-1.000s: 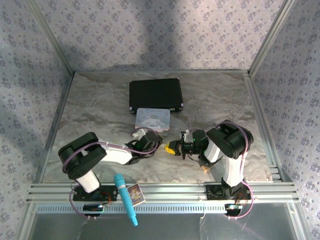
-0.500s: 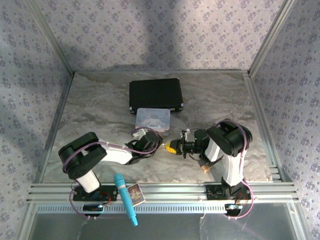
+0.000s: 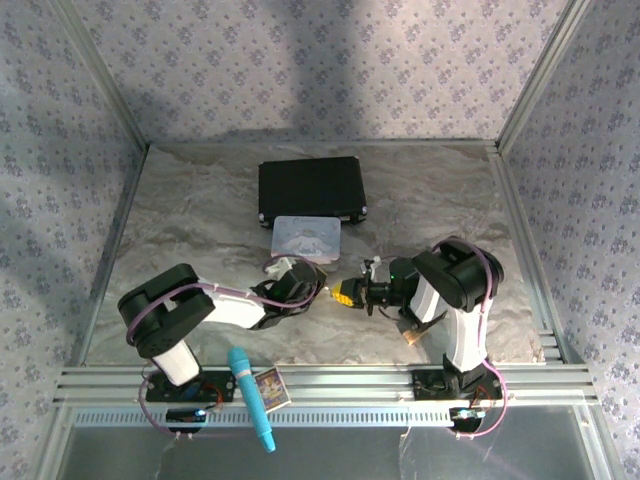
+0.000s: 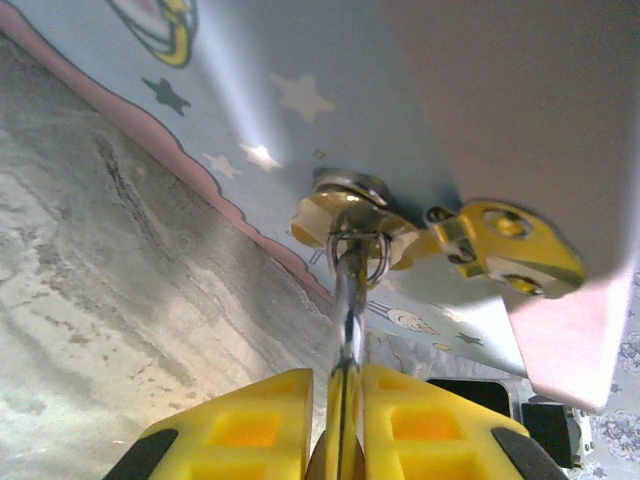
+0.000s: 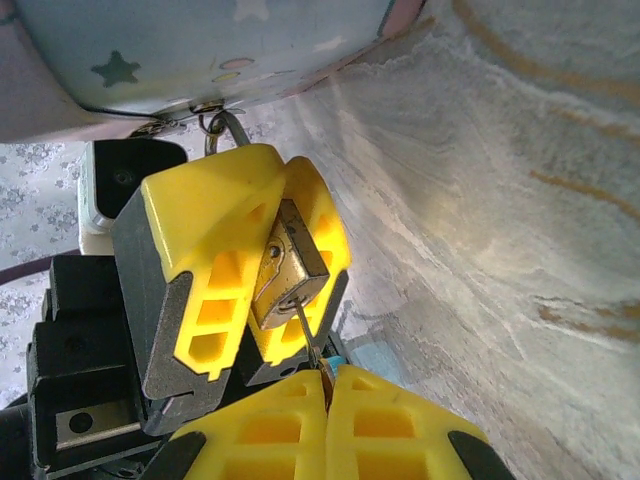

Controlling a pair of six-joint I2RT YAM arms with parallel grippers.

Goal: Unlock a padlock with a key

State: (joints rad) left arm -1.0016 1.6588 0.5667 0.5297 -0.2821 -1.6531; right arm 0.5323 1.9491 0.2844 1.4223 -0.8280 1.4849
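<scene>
The small brass padlock (image 5: 288,268) is pinched between the yellow fingers of my left gripper (image 5: 285,250), which is shut on it. Its silver shackle (image 4: 348,290) runs up through the ring on the pastel tin box (image 4: 330,90). A thin silvery key (image 5: 308,335) has its tip in the keyhole at the padlock's bottom. My right gripper (image 5: 327,378) is shut on the key's head. In the top view the left gripper (image 3: 320,290) and the right gripper (image 3: 347,293) meet tip to tip just in front of the tin box (image 3: 305,238).
A black case (image 3: 312,188) lies behind the tin box. A blue microphone (image 3: 250,398) and a small card (image 3: 270,388) rest on the near rail by the left base. A small tan piece (image 3: 410,338) lies by the right arm. Patterned walls enclose the table.
The right wrist has shifted slightly and levelled out. Both grippers hold as before and still meet at the same spot.
</scene>
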